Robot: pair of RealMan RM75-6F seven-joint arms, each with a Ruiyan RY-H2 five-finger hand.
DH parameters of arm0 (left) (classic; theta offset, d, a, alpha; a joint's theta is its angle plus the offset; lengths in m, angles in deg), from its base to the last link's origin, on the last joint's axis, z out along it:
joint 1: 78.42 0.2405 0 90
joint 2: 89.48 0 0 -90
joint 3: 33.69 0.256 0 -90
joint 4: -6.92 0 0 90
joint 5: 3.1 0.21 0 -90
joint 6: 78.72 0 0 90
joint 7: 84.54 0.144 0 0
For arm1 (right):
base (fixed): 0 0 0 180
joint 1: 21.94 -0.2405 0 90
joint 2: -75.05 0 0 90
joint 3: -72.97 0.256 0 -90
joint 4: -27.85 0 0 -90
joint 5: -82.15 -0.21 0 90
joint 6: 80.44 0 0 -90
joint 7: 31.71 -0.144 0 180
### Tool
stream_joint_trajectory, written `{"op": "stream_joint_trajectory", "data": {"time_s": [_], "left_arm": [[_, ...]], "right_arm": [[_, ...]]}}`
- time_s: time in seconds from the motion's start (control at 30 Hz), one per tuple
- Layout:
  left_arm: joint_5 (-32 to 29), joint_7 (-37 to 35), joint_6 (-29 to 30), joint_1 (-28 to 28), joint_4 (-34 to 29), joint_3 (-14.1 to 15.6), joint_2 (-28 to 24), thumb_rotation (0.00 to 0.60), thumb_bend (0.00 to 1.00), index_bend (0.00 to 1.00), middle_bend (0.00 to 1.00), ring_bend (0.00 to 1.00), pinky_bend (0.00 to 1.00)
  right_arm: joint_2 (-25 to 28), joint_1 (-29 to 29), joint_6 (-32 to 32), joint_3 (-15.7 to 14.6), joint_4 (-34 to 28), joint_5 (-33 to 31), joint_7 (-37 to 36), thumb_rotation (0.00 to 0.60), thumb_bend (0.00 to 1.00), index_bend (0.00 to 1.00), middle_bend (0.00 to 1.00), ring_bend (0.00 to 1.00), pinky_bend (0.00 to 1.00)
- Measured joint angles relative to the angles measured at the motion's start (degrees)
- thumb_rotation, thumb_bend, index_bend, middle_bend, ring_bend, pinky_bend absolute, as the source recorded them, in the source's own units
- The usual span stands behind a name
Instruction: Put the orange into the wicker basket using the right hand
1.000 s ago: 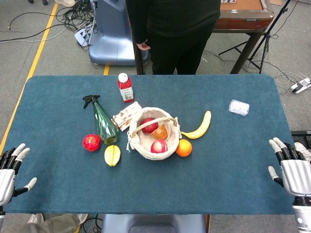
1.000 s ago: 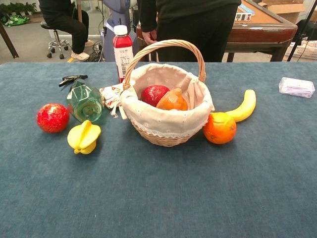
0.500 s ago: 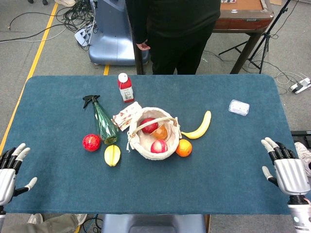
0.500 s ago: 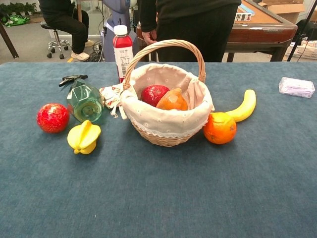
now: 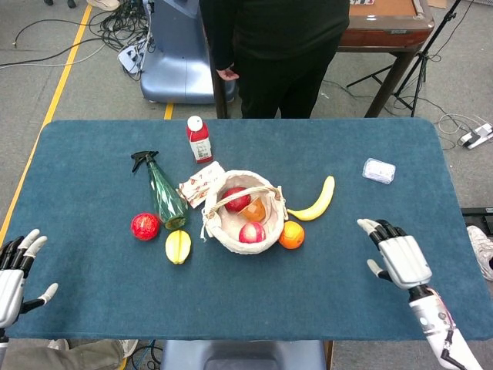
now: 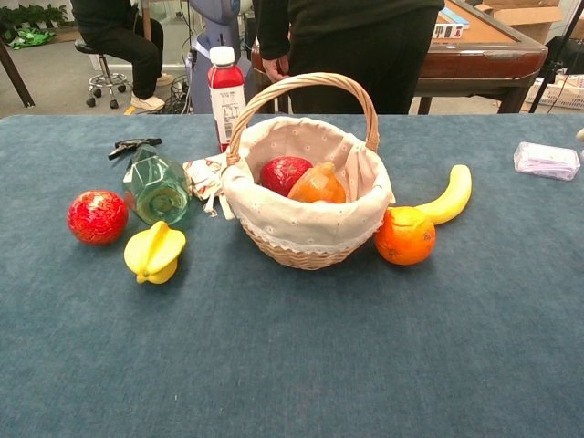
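Observation:
The orange (image 5: 291, 234) (image 6: 405, 235) lies on the blue table, touching the right side of the wicker basket (image 5: 223, 230) (image 6: 301, 233). The cloth-lined basket holds red fruits and an orange-coloured one. My right hand (image 5: 399, 258) hovers over the table well to the right of the orange, fingers spread and empty. My left hand (image 5: 14, 275) sits at the near left table edge, fingers apart, holding nothing. The chest view shows neither hand clearly.
A banana (image 5: 316, 200) lies just behind the orange. Left of the basket are a yellow starfruit (image 5: 178, 246), red fruit (image 5: 145, 226), green spray bottle (image 5: 164, 191), snack packet (image 5: 200, 182) and red bottle (image 5: 199, 139). A small clear box (image 5: 379, 170) lies far right. A person (image 5: 273, 46) stands behind the table.
My right hand has moved left from the table's right edge toward the orange, staying spread and empty. The left hand and all objects have not moved.

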State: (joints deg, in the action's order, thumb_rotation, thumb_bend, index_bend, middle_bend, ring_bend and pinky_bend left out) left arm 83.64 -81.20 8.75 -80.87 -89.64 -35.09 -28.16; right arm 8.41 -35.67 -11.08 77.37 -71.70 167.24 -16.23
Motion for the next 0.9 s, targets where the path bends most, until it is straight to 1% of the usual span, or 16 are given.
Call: {"op": "stream_joint_trajectory", "data": {"time_s": [0.17,0.37,0.5,0.9], "left_arm": [[0.10,0.07,0.08,0.08,-0.01,0.06,0.02,0.600,0.25,0.15,0.00,0.00,0.04],[0.05,-0.16,0.27,0.31,0.08,0.14,-0.03,0.600,0.25,0.15,0.00,0.00,0.04],[0.12,-0.29,0.34,0.37,0.19,0.17,-0.01,0.600,0.25,0.19,0.00,0.00,0.04],[0.08,-0.44,0.30,0.45,0.29,0.16,-0.03,0.600,0.25,0.19,0.00,0.00,0.04]], "right_arm": [[-2.76,-4.07,-6.17,1.14,-0.02,-3.97,0.30,0.600,0.21,0.14,0.23,0.14,0.33],[-6.61,-8.68,-11.96,2.67,1.03,-9.56,0.54,0.600,0.18,0.14,0.23,0.14,0.33],[-9.01,-10.98,-14.45,3.50,2.78,-12.23,-0.13,0.600,0.16,0.14,0.23,0.14,0.33],[-15.03,-15.63,-18.33,4.89,8.60,-17.30,-3.23,0.600,0.15,0.14,0.23,0.14,0.33]]}}
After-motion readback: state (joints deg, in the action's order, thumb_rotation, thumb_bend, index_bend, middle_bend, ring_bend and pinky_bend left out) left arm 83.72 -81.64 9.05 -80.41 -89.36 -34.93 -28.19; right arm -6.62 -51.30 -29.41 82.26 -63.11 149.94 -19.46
